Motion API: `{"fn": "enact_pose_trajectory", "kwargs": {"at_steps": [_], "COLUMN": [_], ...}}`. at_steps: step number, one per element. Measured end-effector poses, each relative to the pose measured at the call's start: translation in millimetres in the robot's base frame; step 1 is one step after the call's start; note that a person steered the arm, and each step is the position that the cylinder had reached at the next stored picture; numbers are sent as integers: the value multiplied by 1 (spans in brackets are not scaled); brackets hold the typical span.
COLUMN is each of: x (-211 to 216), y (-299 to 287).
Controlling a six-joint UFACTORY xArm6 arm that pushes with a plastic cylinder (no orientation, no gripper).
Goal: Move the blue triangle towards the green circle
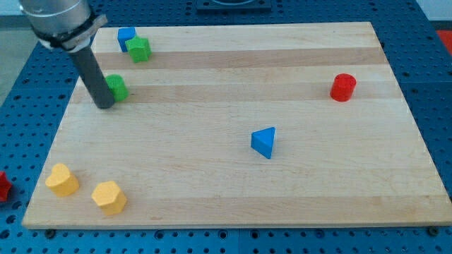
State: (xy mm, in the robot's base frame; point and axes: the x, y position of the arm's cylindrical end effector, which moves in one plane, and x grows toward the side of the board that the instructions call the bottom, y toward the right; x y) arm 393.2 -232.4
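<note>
**Tip moving beside the green circle, blue triangle far off**

My tip [104,106] is moving across the wooden table [233,70] near the view's upper left, its dark rod rising up and to the left into the grey arm housing at the top corner. The tip is just at the left of the green circle [117,87], so close that the rod covers the circle's left edge; whether they actually touch I cannot tell. There are no fingers on this arm, only the plain rod, and it has hold of nothing.

The blue triangle [264,142] lies a little right of the table's middle, well apart from the tip and from the green circle, with bare wood all round it.

Above the green circle, near the table's top left edge, a blue block [126,36] and a second green block [139,49] sit touching each other, the green one to the lower right of the blue; their exact shapes are hard to make out.

A red cylinder [343,87] stands alone toward the view's right side. Two yellow blocks [62,179] [109,197] lie close together in the lower left corner, not quite touching.

Off the table, at the view's left edge, a small red piece [3,186] is partly cut off by the frame.
</note>
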Motion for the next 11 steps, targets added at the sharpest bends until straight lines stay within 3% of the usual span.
{"fn": "enact_pose_trajectory", "kwargs": {"at_steps": [2, 3, 4, 5, 6, 7, 8, 9, 10, 11], "x": [-66, -63, -50, 0, 75, 104, 133, 125, 134, 116], "y": [32, 42, 159, 298, 342, 348, 274, 212, 273, 292]}}
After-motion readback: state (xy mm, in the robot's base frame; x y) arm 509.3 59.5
